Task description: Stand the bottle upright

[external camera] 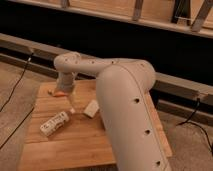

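Observation:
The bottle lies on its side on the left part of the wooden table. It is small and clear, with a pale label, and points up and to the right. My gripper hangs down from the white wrist, just above and to the right of the bottle's upper end. It is close to the bottle but apart from it and holds nothing. The big white arm hides the right part of the table.
A small pale beige block lies just right of the gripper. A small orange thing lies at the back left of the table. Black cables run over the floor on the left, and a dark wall rail runs behind.

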{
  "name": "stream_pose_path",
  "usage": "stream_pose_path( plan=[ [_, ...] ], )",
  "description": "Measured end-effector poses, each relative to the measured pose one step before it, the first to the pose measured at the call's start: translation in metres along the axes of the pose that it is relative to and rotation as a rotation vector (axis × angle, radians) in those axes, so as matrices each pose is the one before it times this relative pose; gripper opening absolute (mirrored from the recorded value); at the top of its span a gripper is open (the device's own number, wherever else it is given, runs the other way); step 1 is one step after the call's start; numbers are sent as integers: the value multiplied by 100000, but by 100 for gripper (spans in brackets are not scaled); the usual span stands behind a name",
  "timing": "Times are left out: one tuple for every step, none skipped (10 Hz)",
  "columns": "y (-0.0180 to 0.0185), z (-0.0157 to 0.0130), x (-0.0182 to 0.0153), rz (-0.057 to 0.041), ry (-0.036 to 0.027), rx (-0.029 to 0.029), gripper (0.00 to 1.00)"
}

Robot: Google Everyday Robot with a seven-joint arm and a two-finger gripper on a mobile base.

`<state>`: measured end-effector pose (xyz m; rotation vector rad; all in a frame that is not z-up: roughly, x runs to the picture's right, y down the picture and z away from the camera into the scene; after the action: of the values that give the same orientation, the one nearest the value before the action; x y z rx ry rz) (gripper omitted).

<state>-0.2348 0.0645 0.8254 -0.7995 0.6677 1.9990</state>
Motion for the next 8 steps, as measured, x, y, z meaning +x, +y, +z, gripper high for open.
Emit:
stream_pose_path(
  plan=[
    [-15,12,-7,14,4,28,78],
    [14,-3,8,-19,1,-17,78],
    [2,-6,-4,9,-5,-12,78],
    [-4,7,1,-5,7,12,78],
    [-12,-14,-19,34,-19,-15,78],
    [-1,5,2,-1,8,4,78],
    [0,-4,-4,2,-7,-6,78],
    [-18,42,-4,17,42,48,78]
  ],
)
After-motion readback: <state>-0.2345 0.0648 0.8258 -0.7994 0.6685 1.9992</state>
